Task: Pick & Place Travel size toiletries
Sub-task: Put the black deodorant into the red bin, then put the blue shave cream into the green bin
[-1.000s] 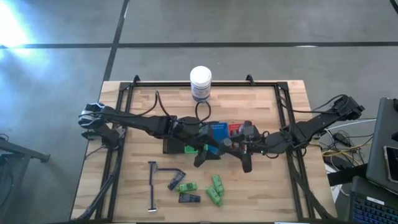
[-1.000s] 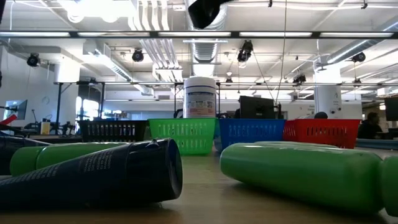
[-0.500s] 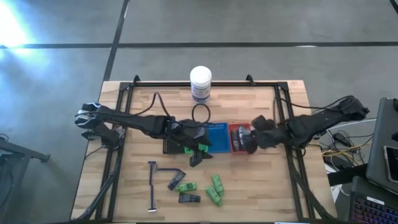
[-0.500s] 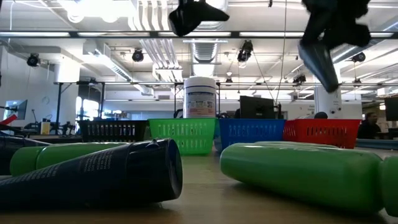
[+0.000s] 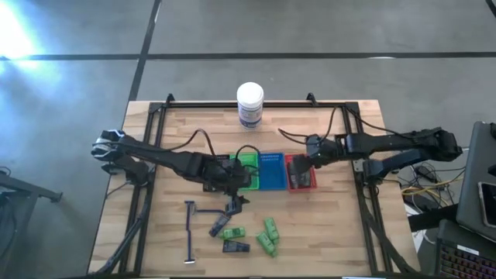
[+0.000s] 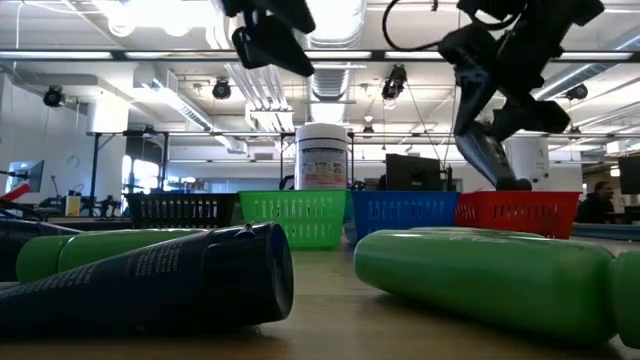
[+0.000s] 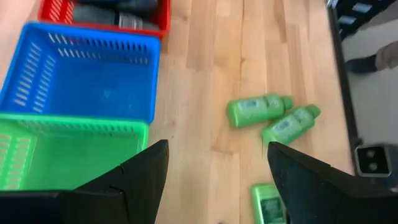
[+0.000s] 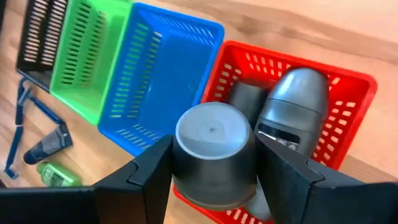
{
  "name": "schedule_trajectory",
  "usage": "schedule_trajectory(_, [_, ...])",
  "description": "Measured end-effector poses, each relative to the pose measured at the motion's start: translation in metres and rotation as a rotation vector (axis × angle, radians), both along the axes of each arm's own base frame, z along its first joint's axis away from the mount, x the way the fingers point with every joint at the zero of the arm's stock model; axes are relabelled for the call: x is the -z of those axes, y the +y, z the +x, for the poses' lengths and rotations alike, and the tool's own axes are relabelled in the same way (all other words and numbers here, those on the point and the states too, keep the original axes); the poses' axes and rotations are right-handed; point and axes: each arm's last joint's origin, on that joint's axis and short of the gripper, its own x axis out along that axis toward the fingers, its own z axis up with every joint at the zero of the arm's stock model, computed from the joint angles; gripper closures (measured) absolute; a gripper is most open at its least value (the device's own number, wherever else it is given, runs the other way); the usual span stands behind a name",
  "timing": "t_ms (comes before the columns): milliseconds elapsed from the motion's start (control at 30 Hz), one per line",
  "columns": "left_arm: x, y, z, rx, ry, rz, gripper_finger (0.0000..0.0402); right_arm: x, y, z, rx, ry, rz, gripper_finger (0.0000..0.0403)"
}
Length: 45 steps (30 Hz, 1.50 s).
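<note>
My right gripper [image 8: 213, 186] is shut on a grey tube [image 8: 213, 152] over the red tray [image 5: 293, 184]. That tray holds another grey tube [image 8: 292, 102]. My left gripper [image 7: 214, 180] hangs open above the bare wood in front of the green tray [image 5: 246, 161], with nothing between its fingers. More toiletries lie on the table nearer the front edge: green packets [image 5: 268, 235], small dark packs [image 5: 235, 246] and thin blue sticks [image 5: 190, 232]. In the left wrist view, two green packets [image 7: 258, 111] lie beyond the fingers. My right gripper pinches the grey tube by its two opposite sides [image 8: 183, 177] between its fingers [image 8: 146, 180], near the round end that faces the wrist camera. The fingers slant down from above, along the tube. The tube hangs over the red tray [image 6: 520, 212]; its lower end is hidden.
Black, green, blue [image 5: 270, 170] and red trays stand in a row at mid-table. A large white jar [image 5: 249, 103] stands at the far edge. Cables loop over the trays. In the low view a dark tube [image 6: 150, 280] and a green one [image 6: 480, 280] lie close to the camera.
My right gripper has carried the grey tube from the middle of the table toward the right and far side, over the red tray, sinking and rolling as it went. My left gripper has moved toward the near left, off the trays, and tipped downward.
</note>
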Motion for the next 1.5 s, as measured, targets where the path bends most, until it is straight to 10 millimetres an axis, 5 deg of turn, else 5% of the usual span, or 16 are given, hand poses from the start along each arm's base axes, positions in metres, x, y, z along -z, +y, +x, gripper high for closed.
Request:
schedule_trajectory(467, [0.033, -0.017, -0.02, 0.055, 0.111, 0.02, 0.0124, 0.027, -0.001, 0.016, 0.018, 0.035, 0.021, 0.0159])
schedule_trajectory(800, [0.034, -0.038, -0.048, 0.126, 0.249, 0.075, 0.0124, 0.006, 0.006, 0.015, 0.017, -0.012, -0.047, 0.0089])
schedule_trajectory(1133, [0.064, -0.073, -0.072, 0.009, 0.367, -0.064, 0.0124, -0.023, 0.046, 0.004, -0.006, 0.071, -0.129, 0.005])
schedule_trajectory(1500, [0.095, -0.089, -0.062, -0.383, 0.43, -0.289, 0.0124, -0.019, 0.094, -0.012, 0.038, 0.041, -0.119, 0.0062])
